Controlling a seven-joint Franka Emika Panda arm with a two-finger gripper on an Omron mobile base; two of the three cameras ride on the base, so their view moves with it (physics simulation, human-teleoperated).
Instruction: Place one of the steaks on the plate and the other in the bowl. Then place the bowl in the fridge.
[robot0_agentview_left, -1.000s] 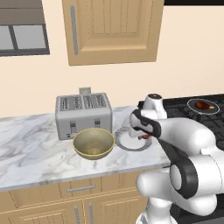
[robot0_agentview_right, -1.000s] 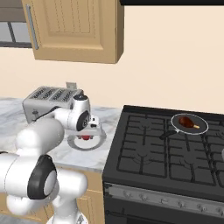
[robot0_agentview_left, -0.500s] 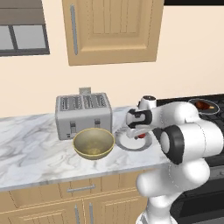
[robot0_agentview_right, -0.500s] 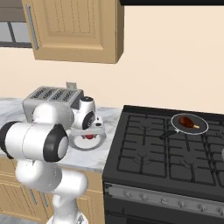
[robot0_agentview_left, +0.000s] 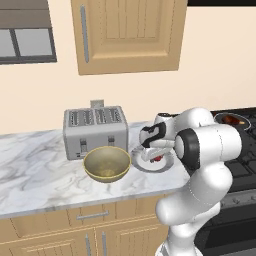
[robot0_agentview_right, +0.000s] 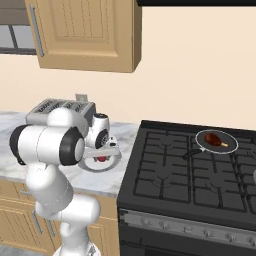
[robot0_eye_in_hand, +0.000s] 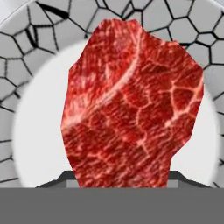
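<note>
Your pincer (robot0_agentview_left: 156, 156) sits low over the plate (robot0_agentview_left: 167, 164), which rests on the marble bench (robot0_agentview_left: 35, 170) just right of the bowl (robot0_agentview_left: 106, 163) and just left of the stove (robot0_agentview_right: 200, 170). The red steak (robot0_eye_in_hand: 131, 105) lies over the plate's white centre, and in the hand view it fills most of the frame with the ribbed grey rim curving around it; its lower edge runs down between the finger tips at the bottom of that view. You cannot tell from these pictures whether the pincer is gripping the steak or standing open around it, since the tips are mostly hidden behind the meat. From the right side you see a sliver of red on the plate under the hand. The bowl is tan-yellow, upright, with nothing visible inside, and it sits in front of the toaster (robot0_agentview_left: 95, 131), near the bench's front edge. The dark drumstick (robot0_agentview_right: 214, 140), reddish-brown with a yellowish end, lies in a pan (robot0_agentview_right: 200, 145) on the back of the stove, well apart from the plate. A wooden cabinet (robot0_agentview_left: 127, 35) hangs on the wall above the toaster.
</note>
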